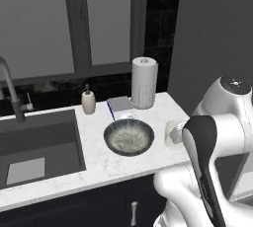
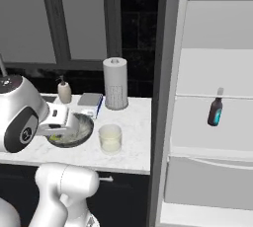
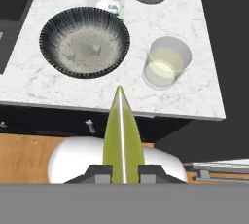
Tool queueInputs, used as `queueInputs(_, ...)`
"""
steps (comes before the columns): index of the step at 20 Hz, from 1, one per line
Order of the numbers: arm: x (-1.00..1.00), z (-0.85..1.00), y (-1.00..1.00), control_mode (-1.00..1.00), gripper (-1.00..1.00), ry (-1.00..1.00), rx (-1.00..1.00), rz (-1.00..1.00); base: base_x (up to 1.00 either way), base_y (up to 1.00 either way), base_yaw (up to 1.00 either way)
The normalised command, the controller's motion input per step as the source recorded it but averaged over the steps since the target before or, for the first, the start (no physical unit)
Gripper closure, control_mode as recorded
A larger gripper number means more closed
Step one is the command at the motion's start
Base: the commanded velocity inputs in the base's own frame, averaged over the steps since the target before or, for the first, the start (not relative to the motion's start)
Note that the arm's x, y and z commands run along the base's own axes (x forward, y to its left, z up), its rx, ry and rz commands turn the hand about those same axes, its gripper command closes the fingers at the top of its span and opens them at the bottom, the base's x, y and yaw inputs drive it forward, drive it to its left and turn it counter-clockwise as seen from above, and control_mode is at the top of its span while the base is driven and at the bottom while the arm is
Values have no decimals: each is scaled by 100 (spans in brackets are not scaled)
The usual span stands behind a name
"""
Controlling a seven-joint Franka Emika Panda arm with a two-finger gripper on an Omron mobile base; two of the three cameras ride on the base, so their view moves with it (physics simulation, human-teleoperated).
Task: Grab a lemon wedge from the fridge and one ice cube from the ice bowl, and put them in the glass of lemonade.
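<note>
In the hand view my gripper (image 3: 123, 172) is shut on the lemon wedge (image 3: 122, 135), a yellow-green slice standing up between the fingertips. It hovers over the counter's front edge. Beyond it the ice bowl (image 3: 84, 41) lies to the left, with two ice cubes (image 3: 96, 48) in it. The glass of lemonade (image 3: 166, 62) stands to the right. From the base views, the ice bowl (image 1: 129, 136) (image 2: 74, 132) and the glass (image 1: 173, 133) (image 2: 110, 138) sit side by side near the counter's right end. The fridge (image 2: 212, 73) stands open at the right, showing white shelves.
A paper-towel roll (image 1: 144, 82), a soap bottle (image 1: 88, 100) and a small blue-edged box (image 1: 120, 104) stand behind the bowl. The sink (image 1: 34, 142) with its faucet lies to the left. A dark bottle (image 2: 215, 107) stands on a fridge shelf.
</note>
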Motion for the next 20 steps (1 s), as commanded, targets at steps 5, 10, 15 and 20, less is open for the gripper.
queueInputs(5, 0, 0, 0, 100, 100, 0, 0, 0, 56, 0, 0)
queueInputs(10, 56, -34, -9, -100, 100, 17, 5, -4, 0, 0, 0)
queueInputs(15, 54, -31, -18, -100, 100, 9, 8, -15, 0, 0, 0)
queueInputs(20, 31, -20, -21, -100, 100, 0, 3, -11, 0, 0, 0)
